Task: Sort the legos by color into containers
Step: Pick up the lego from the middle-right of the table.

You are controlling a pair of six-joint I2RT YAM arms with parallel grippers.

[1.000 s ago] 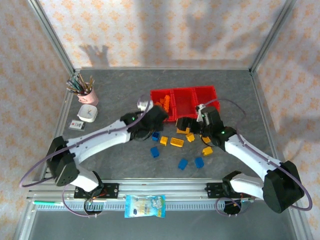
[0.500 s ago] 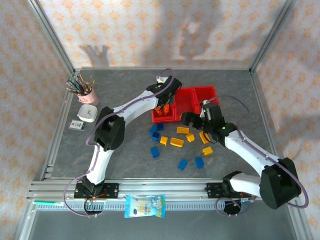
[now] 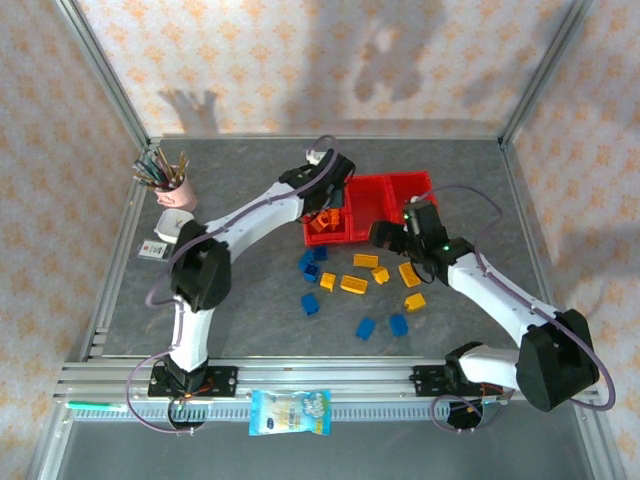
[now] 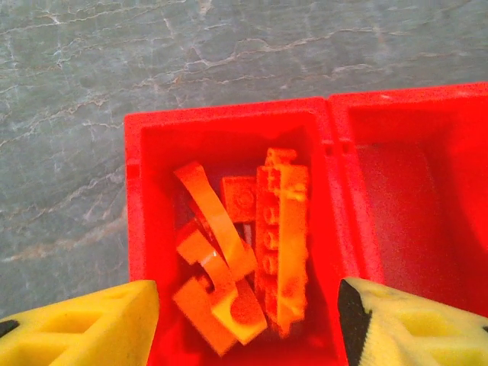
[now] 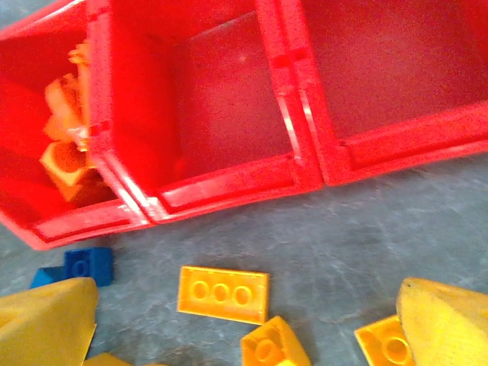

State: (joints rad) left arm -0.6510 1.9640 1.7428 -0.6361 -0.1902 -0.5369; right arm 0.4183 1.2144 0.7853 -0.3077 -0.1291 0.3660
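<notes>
The left gripper (image 4: 245, 309), released and empty, hangs over the containers (image 4: 137, 229), above orange legos (image 4: 282, 229) in the nine-o'clock bin; the right gripper (image 5: 244, 316), likewise spread, hovers over yellow legos (image 5: 223, 293) at their six o'clock

The left arm (image 3: 252, 217) and right arm (image 3: 498, 298) have glossy white links and chunky black joints (image 3: 205, 280), with thin grey-purple cables (image 3: 478, 193) looping loosely alongside. Their fingers (image 4: 76, 328) are blocky yellow wedges with hollowed sides.

Pink cup (image 3: 177, 193) of pencils (image 3: 157, 166) far left; white box (image 3: 165, 226), card (image 3: 152, 249) just nearer. Blue packet (image 3: 289, 412) on front rail.
</notes>
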